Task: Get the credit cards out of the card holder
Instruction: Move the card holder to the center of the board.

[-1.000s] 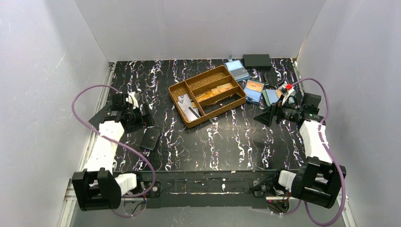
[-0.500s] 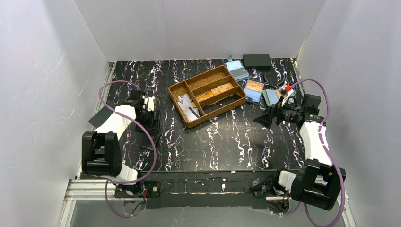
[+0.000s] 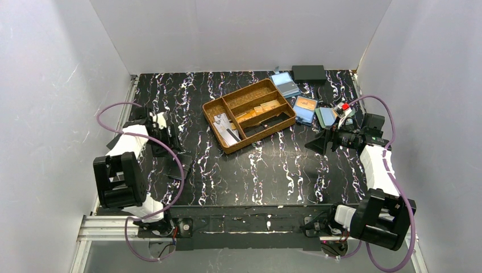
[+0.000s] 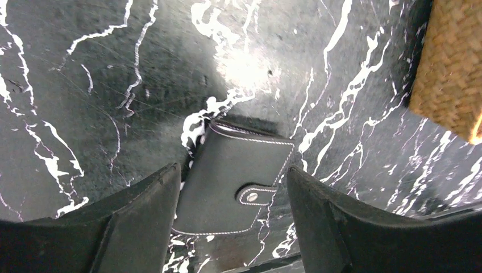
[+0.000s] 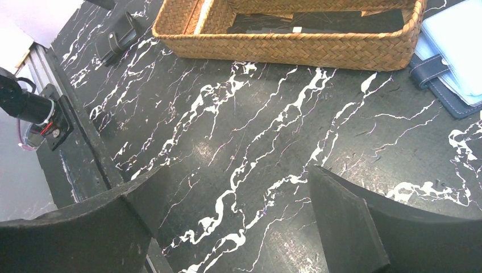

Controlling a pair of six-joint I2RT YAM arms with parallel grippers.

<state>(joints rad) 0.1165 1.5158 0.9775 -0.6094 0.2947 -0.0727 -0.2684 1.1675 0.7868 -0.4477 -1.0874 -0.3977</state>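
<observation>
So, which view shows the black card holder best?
The left wrist view: the small black card holder lies closed, snap tab fastened, large inside the open left pincer. The right wrist view shows it small and far; the top view barely shows it.

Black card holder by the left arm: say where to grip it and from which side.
Pinch the card holder across its width, coming straight down. It lies flat and snapped shut on the table, and the left hand straddles its two side edges, open.
</observation>
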